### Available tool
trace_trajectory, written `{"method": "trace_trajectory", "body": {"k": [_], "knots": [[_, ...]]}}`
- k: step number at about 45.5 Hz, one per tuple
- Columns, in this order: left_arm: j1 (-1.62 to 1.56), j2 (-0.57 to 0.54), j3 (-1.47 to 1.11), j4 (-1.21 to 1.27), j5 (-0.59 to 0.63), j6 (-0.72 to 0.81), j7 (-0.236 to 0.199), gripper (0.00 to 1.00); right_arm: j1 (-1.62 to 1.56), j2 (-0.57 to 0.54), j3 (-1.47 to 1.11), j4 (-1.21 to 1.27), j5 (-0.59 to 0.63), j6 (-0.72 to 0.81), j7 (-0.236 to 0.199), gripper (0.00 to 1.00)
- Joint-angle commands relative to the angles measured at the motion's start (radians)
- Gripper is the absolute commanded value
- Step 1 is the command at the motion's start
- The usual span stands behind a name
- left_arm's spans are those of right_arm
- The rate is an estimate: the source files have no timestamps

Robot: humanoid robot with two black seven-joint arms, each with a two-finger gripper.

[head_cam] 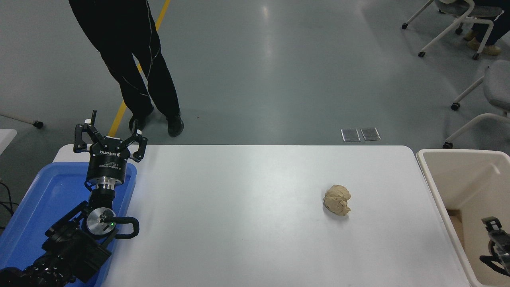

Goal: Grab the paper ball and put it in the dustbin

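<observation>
Parked at the lower left, the left gripper (109, 133) is being held over a blue tray (24, 223), its fingers spread and empty. At the lower right edge, the right gripper (498, 243) is being shown only partly above the dustbin (434, 187); its fingers cannot be judged. Right of centre, the paper ball (337, 199) is lying on the white table (239, 207), near the dustbin.

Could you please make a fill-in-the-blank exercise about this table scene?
1. The wrinkled tan paper ball lies on the white ____.
2. The large cream plastic dustbin stands at the table's ____ end.
3. The left gripper hangs over the shallow ____ plastic tray, fingers spread.
4. The right gripper is low at the picture's right edge, in front of the ____.

Missing words: table; right; blue; dustbin
</observation>
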Motion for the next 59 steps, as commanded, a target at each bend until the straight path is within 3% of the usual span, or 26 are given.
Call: {"method": "trace_trajectory", "body": {"k": [1, 47, 59], "knots": [[0.0, -0.003, 0.0, 0.0, -0.001, 0.0, 0.0, 0.99, 0.025, 0.003, 0.0, 0.0, 0.0, 0.0, 0.001, 1.0], [-0.002, -0.005, 0.0, 0.0, 0.001, -0.002, 0.0, 0.99, 0.101, 0.02, -0.065, 0.008, -0.017, 0.052, 0.001, 1.0], [-0.002, -0.005, 0.0, 0.0, 0.001, -0.002, 0.0, 0.99, 0.187, -0.09, -0.165, 0.165, -0.012, 0.176, 0.003, 1.0]]}}
